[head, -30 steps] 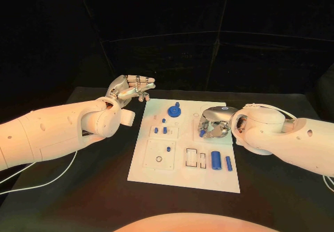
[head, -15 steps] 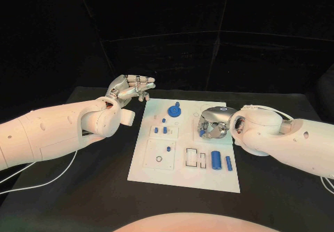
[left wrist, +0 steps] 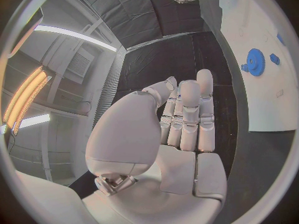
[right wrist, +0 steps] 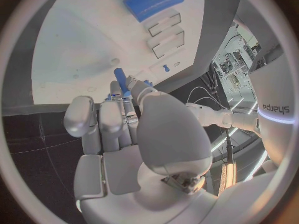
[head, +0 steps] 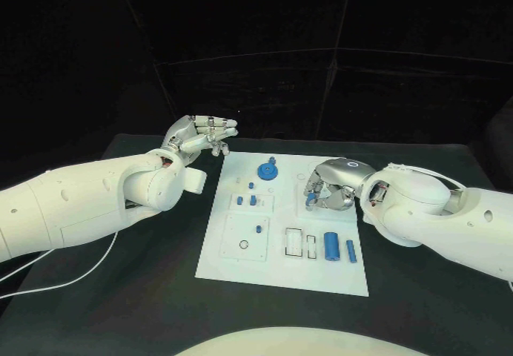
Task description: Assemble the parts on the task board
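On the near end of the task board [head: 280, 278], a blue cylinder [head: 333, 245] and a thin blue peg [head: 351, 249] are laid lengthwise, long axes running near to far. At mid-board, a slim blue pin [right wrist: 121, 80] is pinched by the right robot hand [head: 329, 189], its tip aimed toward the board. Beyond, a blue gear [head: 267, 173] is seated. The left robot hand [head: 200, 136] is raised over the counter [head: 128, 297], fingers loosely curled, nothing held.

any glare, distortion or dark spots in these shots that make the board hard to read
Head view: the white task board is evenly lit and sharp against a black backdrop. Left wrist view: fisheye bends the board's edge, bright ceiling strips glare, and the pale left hand fills the middle. Right wrist view: the silver right hand blocks the board's near part.
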### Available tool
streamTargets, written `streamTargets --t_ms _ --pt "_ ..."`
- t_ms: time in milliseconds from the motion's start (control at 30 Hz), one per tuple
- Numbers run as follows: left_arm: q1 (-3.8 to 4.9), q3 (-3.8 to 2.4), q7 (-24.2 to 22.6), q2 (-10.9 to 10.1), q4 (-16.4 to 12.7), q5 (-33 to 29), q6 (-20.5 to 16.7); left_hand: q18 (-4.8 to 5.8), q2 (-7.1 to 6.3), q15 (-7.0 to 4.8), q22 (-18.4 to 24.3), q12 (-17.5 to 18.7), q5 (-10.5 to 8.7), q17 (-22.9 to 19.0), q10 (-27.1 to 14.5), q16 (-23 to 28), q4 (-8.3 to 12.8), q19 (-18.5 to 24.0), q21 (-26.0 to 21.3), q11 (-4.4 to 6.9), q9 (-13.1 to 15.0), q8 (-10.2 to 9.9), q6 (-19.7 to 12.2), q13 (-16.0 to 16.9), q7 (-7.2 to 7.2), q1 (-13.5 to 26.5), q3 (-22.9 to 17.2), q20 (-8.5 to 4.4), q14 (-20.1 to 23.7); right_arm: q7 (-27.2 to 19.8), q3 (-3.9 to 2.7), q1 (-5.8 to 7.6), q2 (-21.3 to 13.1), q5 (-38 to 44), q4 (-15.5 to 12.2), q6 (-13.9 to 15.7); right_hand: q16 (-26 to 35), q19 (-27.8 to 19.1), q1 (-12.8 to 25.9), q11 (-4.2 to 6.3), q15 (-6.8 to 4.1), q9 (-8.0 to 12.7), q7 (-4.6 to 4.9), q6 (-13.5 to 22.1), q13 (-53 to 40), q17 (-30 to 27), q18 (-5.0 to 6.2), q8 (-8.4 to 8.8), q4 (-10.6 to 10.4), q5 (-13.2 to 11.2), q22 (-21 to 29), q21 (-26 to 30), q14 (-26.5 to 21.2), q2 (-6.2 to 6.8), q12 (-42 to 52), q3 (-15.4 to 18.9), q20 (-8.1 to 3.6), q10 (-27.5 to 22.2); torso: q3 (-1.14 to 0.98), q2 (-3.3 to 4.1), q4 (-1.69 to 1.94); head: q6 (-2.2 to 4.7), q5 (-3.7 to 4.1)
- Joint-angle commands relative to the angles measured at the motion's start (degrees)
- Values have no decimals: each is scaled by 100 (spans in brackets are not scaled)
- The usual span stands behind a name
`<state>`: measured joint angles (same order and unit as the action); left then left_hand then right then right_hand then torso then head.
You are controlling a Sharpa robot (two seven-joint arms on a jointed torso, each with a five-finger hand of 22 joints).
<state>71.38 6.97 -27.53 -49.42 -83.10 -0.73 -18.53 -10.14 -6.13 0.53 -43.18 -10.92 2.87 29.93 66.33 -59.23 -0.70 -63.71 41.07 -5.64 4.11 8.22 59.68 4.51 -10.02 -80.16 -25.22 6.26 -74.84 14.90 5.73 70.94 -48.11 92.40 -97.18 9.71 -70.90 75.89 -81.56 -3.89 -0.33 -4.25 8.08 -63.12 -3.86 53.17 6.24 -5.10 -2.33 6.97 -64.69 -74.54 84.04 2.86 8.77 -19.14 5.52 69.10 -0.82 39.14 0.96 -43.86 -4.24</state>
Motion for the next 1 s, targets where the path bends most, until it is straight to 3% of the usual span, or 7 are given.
streamTargets --t_ms 33,200,433,700,1000 --pt "7 -4 -22 4 4 -7 86 -34 31 9 5 -20 15 5 -47 -24 2 -6 -24 11 -8 -25 -46 -9 12 43 42 27 8 -113 -9 14 -60 124 -174 566 -25 51 -4 -1 -45 -1 1 -42 8 8 -79 -18 13 -6 -17 -43 31 30 -28 -56 -13 55 1 0 9 3 9" --pt "6 -4 -26 19 13 -7 92 -34 30 8 6 -21 15 4 -48 -25 4 -6 -24 11 -9 -25 -47 -9 12 43 42 27 7 -212 -16 15 -20 45 -425 732 -33 59 -22 0 -47 0 2 -52 8 15 -83 -12 27 1 -33 -54 34 46 -43 -90 -16 69 2 6 17 18 -5" --pt "6 -4 -23 45 19 -7 101 -35 30 8 6 -21 15 4 -48 -25 4 -6 -24 11 -9 -25 -47 -9 12 42 43 27 7 -451 -13 -3 446 -73 -479 751 -18 36 -80 -7 -45 8 13 -55 11 -29 -75 10 79 31 0 -37 24 69 -91 -184 -19 78 5 9 13 4 -46" --pt "7 -4 -28 102 31 -7 127 -35 30 8 6 -23 15 -6 -50 -21 6 -7 -25 11 -8 -25 -48 -9 12 42 45 27 9 -764 -8 -296 1109 -171 -302 498 -7 21 -104 -17 -39 13 24 -48 12 -53 -72 26 109 28 17 -27 17 87 -121 -229 -17 74 10 9 12 -18 -74" --pt "8 -4 -27 131 23 -7 137 -35 30 8 6 -23 15 -6 -50 -21 6 -7 -25 11 -8 -25 -48 -9 12 42 45 27 9 -955 -7 -555 1444 -305 -8 248 -18 19 -107 -26 -33 18 36 -34 13 -39 -72 42 122 35 15 -28 19 93 -144 -258 -13 66 5 15 7 -69 -157"
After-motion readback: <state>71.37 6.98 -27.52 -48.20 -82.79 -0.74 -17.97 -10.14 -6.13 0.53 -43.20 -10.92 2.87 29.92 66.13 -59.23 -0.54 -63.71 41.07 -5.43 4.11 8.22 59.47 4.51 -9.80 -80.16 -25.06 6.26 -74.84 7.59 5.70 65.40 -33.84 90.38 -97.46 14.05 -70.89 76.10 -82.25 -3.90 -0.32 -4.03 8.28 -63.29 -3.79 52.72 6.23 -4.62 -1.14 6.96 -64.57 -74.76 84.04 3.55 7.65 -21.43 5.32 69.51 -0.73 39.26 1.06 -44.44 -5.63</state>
